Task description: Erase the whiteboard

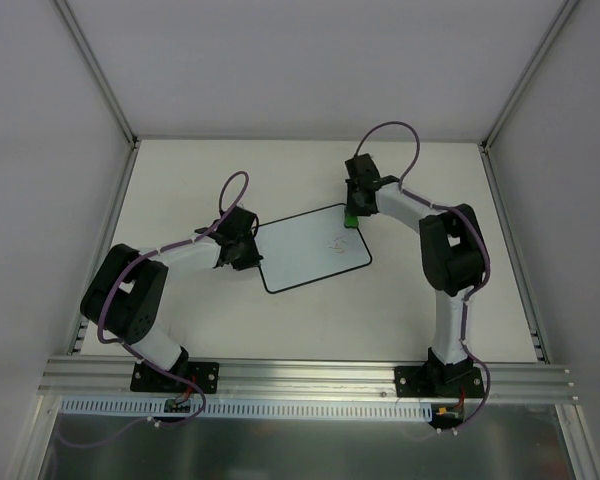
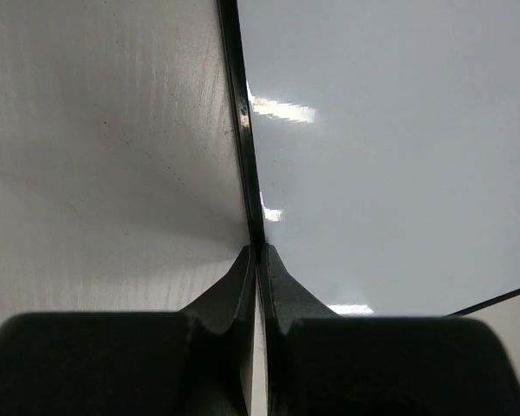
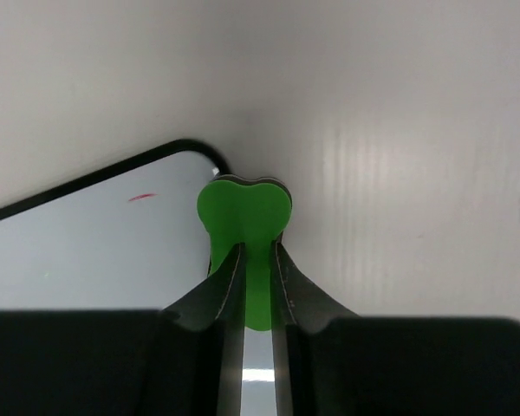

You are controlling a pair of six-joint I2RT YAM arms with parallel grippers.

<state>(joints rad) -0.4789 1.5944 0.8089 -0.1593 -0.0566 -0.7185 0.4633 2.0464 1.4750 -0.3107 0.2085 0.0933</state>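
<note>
The whiteboard (image 1: 315,248) is pictured lying flat near the middle of the table (image 1: 180,180), turned slightly so that its right end sits farther from the arm bases. At the board's 9 o'clock edge, the thin black rim (image 2: 243,130) is pinched by the left gripper (image 1: 242,255), whose 2 fingers are pressed together on it. At the 1 o'clock corner, a green eraser (image 3: 245,217) is clamped upright between the fingers of the right gripper (image 1: 353,215). In the right wrist view the eraser's lower end is set just past the rounded corner; whether it touches the board or the table cannot be told. 1 short red stroke (image 3: 141,198) is seen on the white surface, toward 9 o'clock of the eraser. The rest of the board is shown white, with a few more thin red marks below and left of the eraser, and ceiling lights mirrored in it.
</note>
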